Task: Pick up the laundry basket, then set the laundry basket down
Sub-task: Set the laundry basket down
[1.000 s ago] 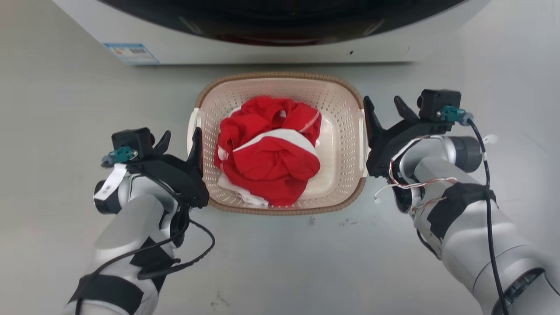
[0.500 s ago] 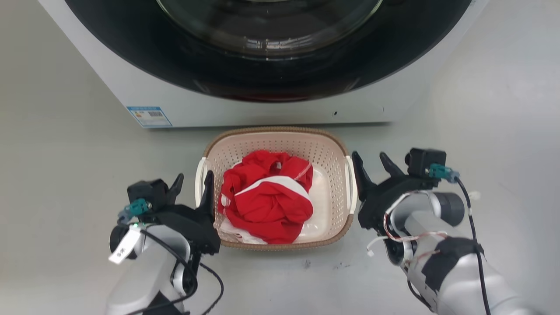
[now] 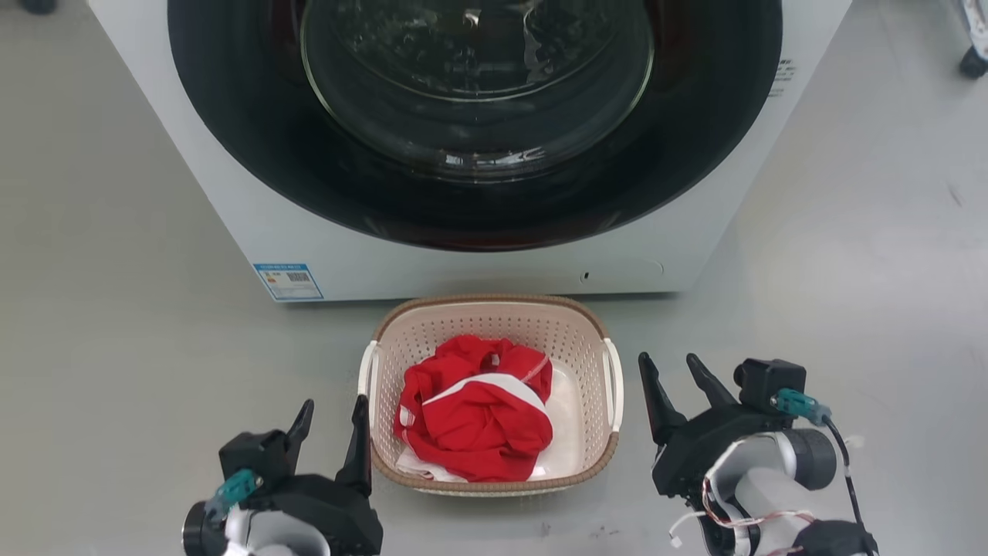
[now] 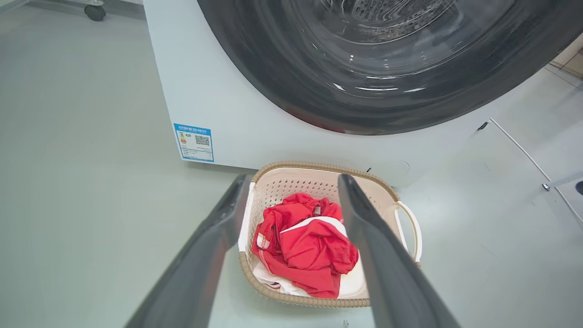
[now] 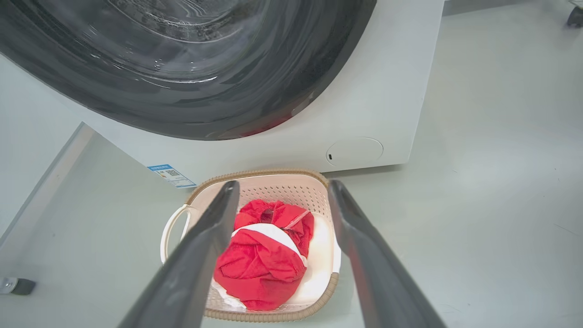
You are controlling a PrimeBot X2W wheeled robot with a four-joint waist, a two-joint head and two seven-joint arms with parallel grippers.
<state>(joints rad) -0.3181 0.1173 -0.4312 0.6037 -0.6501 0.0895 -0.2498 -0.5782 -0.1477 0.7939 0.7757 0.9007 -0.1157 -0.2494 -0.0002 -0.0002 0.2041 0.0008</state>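
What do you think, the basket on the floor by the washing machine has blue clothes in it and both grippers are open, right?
The clothes in the laundry basket are red with some white, not blue; the head view shows it. The rest holds: it sits on the floor by the washing machine, left gripper and right gripper both open.

White front-load washing machine (image 3: 463,274), dark round glass door (image 3: 478,85); blue label (image 3: 288,281) lower left; crumpled red-and-white garment (image 3: 471,421) in front; grey floor (image 3: 116,347).
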